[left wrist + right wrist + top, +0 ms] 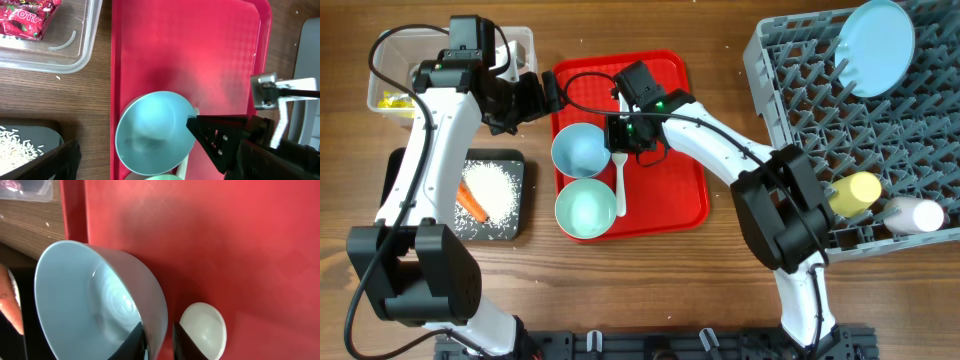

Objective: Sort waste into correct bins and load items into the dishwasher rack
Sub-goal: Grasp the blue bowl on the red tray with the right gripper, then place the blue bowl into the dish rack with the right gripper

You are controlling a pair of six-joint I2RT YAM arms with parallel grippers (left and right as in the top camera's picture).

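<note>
My right gripper is shut on the right rim of a pale blue bowl, one finger inside and one outside. The bowl stands on the red tray. A white spoon lies just right of it, and a blue-green bowl sits in front. My left gripper is open and empty, above the tray's left edge by the blue bowl. The dishwasher rack holds the blue plate, a yellow cup and a white cup.
The clear tub at the back left holds a yellow wrapper and a red wrapper. The black tray in front of it holds rice and a carrot.
</note>
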